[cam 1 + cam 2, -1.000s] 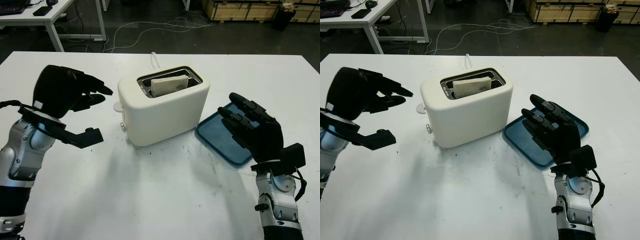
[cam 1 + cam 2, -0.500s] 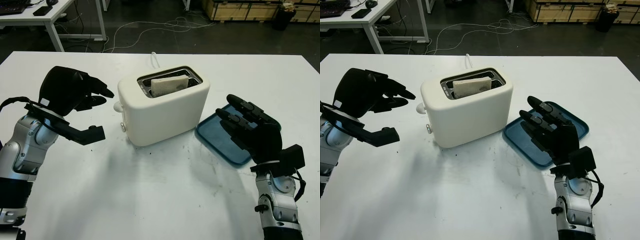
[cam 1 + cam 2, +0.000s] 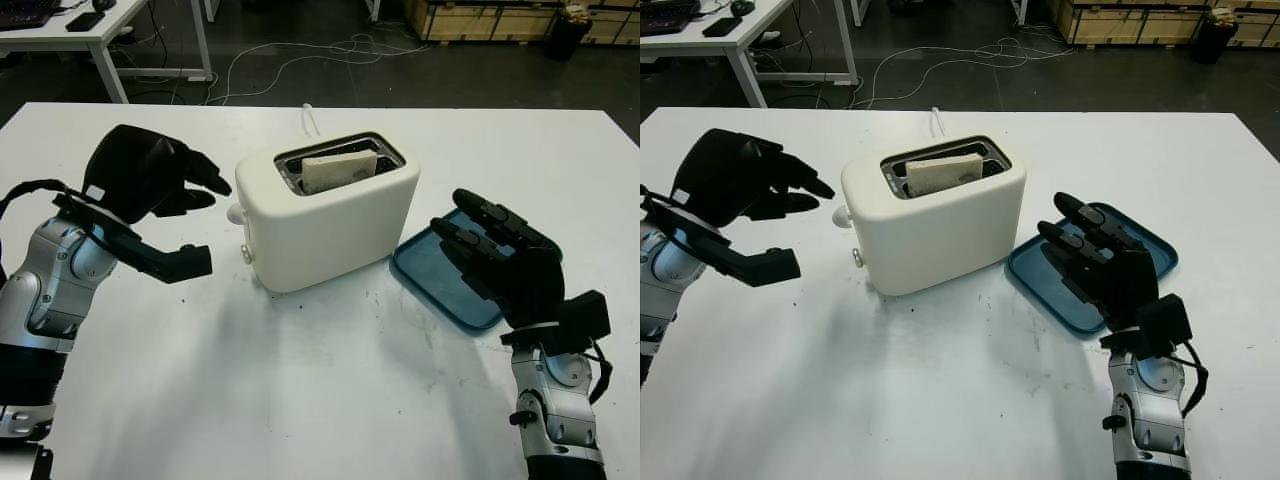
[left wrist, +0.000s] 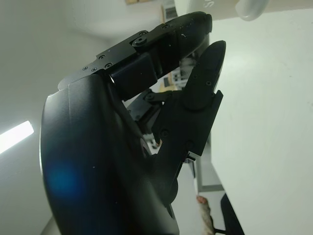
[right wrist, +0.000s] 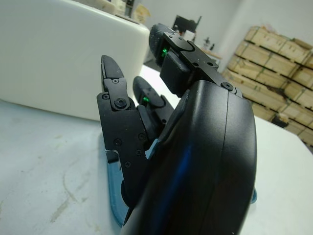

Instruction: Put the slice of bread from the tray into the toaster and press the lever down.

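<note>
White toaster (image 3: 330, 225) stands mid-tabletop (image 3: 300, 390) with the bread (image 3: 338, 170) upright in its slot; the blue tray (image 3: 445, 285) lies just right of it; left hand (image 3: 160, 180) mostly closed, left of the lever (image 3: 236, 212); right hand (image 3: 500, 262) open above the tray.

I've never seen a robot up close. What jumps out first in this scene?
A white toaster sits mid-table with a slice of bread standing in its slot. Two black robot hands flank it: the left hand raised beside the lever end, the right hand open above a blue tray.
</note>
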